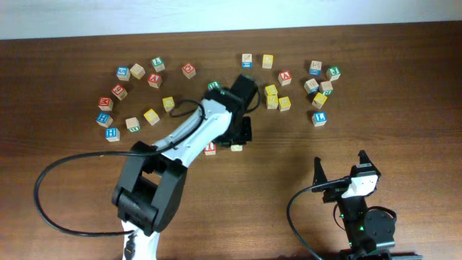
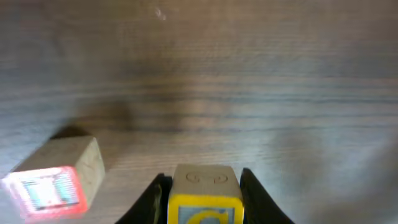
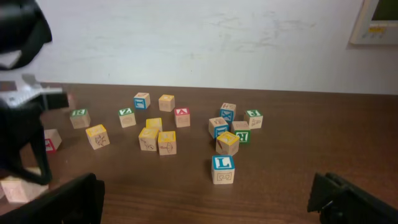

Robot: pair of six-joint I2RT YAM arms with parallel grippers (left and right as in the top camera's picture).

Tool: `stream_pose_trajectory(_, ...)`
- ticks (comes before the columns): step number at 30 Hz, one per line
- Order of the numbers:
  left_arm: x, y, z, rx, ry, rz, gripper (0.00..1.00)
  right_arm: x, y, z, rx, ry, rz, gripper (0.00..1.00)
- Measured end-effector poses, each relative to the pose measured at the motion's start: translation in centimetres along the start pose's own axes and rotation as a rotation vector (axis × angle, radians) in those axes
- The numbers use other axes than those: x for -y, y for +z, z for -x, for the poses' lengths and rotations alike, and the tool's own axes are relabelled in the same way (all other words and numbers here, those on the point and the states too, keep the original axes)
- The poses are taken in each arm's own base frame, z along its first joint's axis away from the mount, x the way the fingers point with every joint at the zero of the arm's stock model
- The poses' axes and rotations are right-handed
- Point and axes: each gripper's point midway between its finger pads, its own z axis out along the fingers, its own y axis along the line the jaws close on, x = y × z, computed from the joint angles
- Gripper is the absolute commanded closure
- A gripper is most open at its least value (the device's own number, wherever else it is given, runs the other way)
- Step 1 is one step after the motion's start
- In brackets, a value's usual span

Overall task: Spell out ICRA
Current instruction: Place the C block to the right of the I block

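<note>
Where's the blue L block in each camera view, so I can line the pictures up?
Overhead: the blue L block sits right of centre, lowest of the right-hand cluster.
Left wrist: not in it.
Right wrist: near the centre, in front of the cluster.
Shared landmark: the yellow-topped block just behind it, also seen from the right wrist.

Dark wooden table (image 1: pixel 419 108) with scattered lettered blocks (image 1: pixel 284 103) (loose clusters left and right)
</note>
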Motion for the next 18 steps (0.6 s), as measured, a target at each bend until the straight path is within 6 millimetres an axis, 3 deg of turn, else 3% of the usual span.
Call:
stream_pose_trajectory(3,-1.8,2.2,-1.0,0.007,-0.058,0.052,0.76,0.0,0.0,0.0,0.001,-0.001,0.000,0.02)
stream_pose_trajectory(11,-2.3,2.2,0.6,0.092,-0.070,0.083,0.75,0.0,0.0,0.0,0.001,0.000,0.000,0.02)
stream_pose_trajectory(14,-2.5,2.3,0.6,0.100,-0.072,0.096,0.67,0.0,0.0,0.0,0.001,-0.001,0.000,0.02)
stream_pose_trajectory(18,-2.9,2.4,0.3,0.088,-0.073,0.110,0.72,0.0,0.0,0.0,0.001,-0.001,0.000,0.02)
